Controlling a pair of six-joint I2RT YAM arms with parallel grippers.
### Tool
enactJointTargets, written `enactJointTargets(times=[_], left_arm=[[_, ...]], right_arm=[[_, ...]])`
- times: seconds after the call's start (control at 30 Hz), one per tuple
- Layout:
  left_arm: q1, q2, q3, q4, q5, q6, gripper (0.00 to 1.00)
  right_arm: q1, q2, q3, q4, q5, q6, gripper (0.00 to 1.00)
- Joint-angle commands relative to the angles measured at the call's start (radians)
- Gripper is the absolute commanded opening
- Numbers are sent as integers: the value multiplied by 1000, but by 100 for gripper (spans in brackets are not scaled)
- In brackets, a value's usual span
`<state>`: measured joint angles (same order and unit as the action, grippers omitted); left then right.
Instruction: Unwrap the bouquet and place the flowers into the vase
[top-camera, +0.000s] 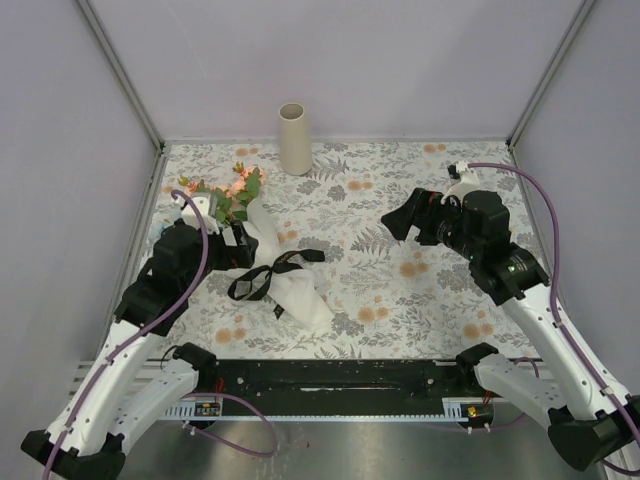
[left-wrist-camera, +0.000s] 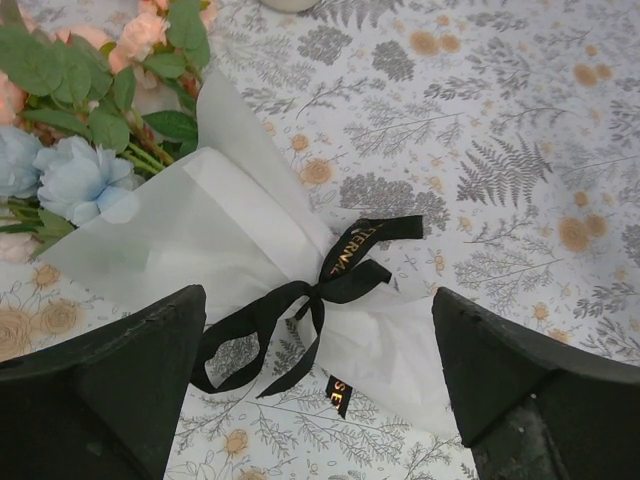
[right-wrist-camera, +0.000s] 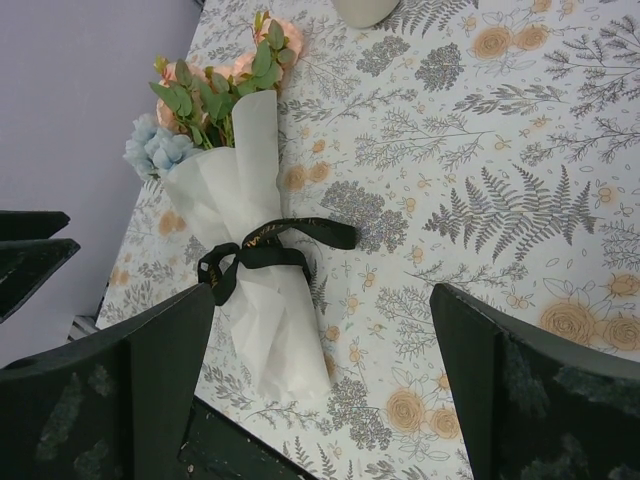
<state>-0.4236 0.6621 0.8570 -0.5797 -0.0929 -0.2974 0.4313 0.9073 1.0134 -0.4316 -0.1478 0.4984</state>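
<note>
We see the flowers (left-wrist-camera: 80, 180) in a white paper cone (left-wrist-camera: 220, 240), black ribbon (left-wrist-camera: 325, 290) tied; matte beige cylinder vase (top-camera: 294, 138) stands apart. Both jaws wide, empty.

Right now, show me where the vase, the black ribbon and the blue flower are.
vase (top-camera: 294, 140): top external view, middle of its cylinder wall.
black ribbon (left-wrist-camera: 323, 290): left wrist view, on the knot of the bow.
blue flower (left-wrist-camera: 78, 178): left wrist view, on its pale petals.

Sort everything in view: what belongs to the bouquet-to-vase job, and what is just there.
Job: bouquet, its white paper wrap, black ribbon, flowers, vase.
Just there: floral-print table cover, pale enclosure walls.
</note>
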Motion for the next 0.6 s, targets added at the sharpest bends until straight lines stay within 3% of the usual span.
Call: enactJointTargets(times=[0.0,0.23,0.47,0.57], left_arm=[[5,74,20,-57,-100,-116,99],[5,111,-50,-72,-80,-379,98],[66,-37,-272,92,-11,-649,91],[77,-97,-321,113,-50,-718,89]], right_arm=[[4,-22,10,10,19,-26,99],[4,-38,-77,98,-51,14,99],[4,126,-231,422,-194,195,89],[4,227,-263,592,-272,249,84]])
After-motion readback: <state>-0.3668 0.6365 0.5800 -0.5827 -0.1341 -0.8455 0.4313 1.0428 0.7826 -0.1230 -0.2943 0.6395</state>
